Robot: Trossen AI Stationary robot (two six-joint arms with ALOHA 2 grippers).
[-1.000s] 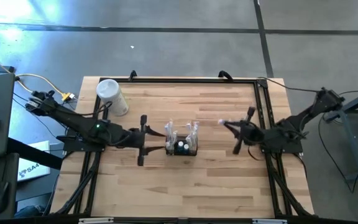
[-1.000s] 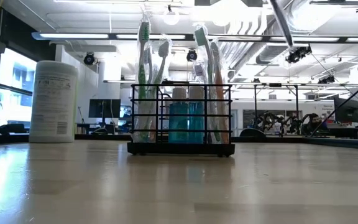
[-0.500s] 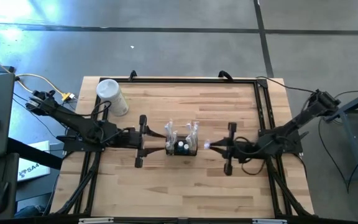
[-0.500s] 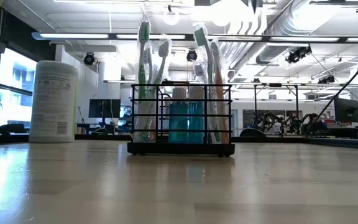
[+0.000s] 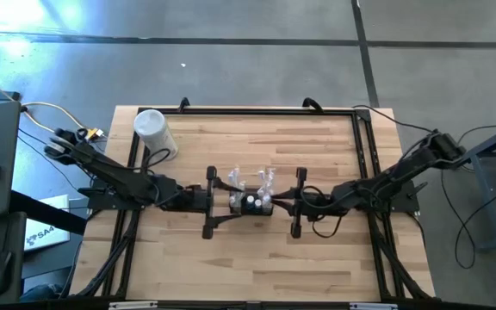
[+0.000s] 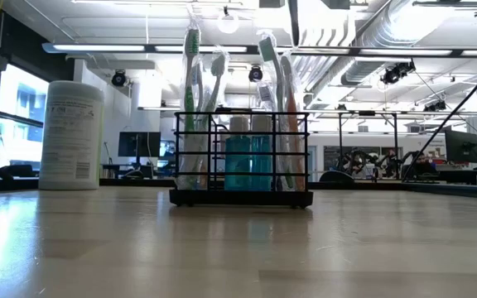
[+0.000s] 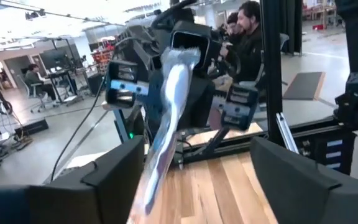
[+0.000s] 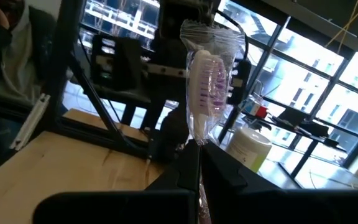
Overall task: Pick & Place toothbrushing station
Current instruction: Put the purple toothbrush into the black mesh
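Observation:
The black wire caddy (image 5: pixel 251 205) stands on its flat base at the middle of the table and holds several wrapped toothbrushes and two blue bottles (image 6: pixel 240 161). My left gripper (image 5: pixel 226 200) is open at the caddy's left end. A wrapped toothbrush (image 7: pixel 166 118) stands tilted between its fingers, and no touch shows. My right gripper (image 5: pixel 276 203) is at the caddy's right end, shut on a wrapped toothbrush with purple bristles (image 8: pixel 207 81). Both grippers are above the top of the low view. My right gripper pinches the wrapped toothbrush by its handle (image 8: pixel 199 155), below the head, between its two fingers. The fingers come level from the table's right side and lie across the handle. The head stands upright above the fingers; the lower end is hidden by them.
A white lidded cylinder (image 5: pixel 155 133) stands at the table's far left and also shows in the low view (image 6: pixel 71 135). A black frame rail (image 5: pixel 248 110) runs along the far edge and sides. People sit beyond the table (image 7: pixel 247 31).
My right gripper has gone toward the table's left edge and a little toward the near edge, up to the caddy's right end, keeping the toothbrush. My left gripper has gone right, closer to the caddy's left end. The caddy has stayed in place.

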